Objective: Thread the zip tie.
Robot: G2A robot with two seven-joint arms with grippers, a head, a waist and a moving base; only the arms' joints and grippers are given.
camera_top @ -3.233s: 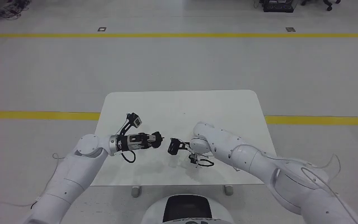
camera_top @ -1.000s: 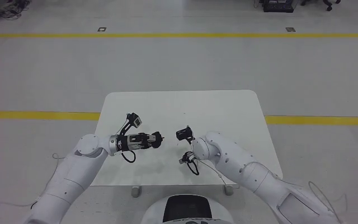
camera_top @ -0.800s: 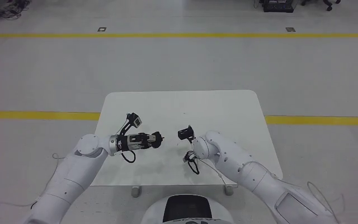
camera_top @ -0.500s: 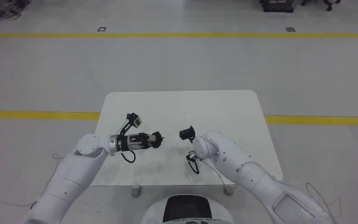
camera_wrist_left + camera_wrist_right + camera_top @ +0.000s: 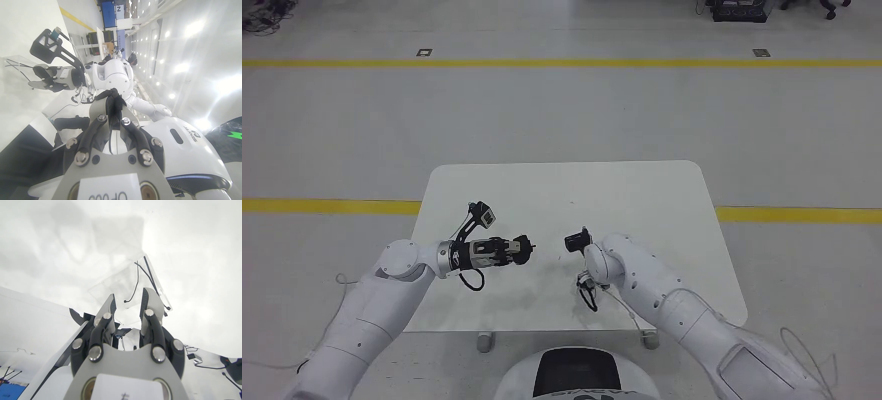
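Note:
My left gripper point(image 5: 525, 247) hovers over the table's near left part, shut on a black zip tie point(image 5: 111, 96) whose end sticks out past the fingertips; a thin black strand runs back between the fingers. My right gripper point(image 5: 592, 282) is a short way to its right, open and holding nothing. In the right wrist view the right gripper point(image 5: 128, 302) points at a clear tray point(image 5: 117, 283) holding a few loose black zip ties point(image 5: 149, 275). The left wrist view shows the right gripper point(image 5: 36, 78) open beside that tray point(image 5: 13, 60).
The white table point(image 5: 642, 200) is bare around both arms, with open room to the far side and the right. Yellow floor lines run behind and beside the table.
The right gripper swung away from the left gripper, turning toward the table's far side and shifting slightly right. The left arm kept still with the zip tie.

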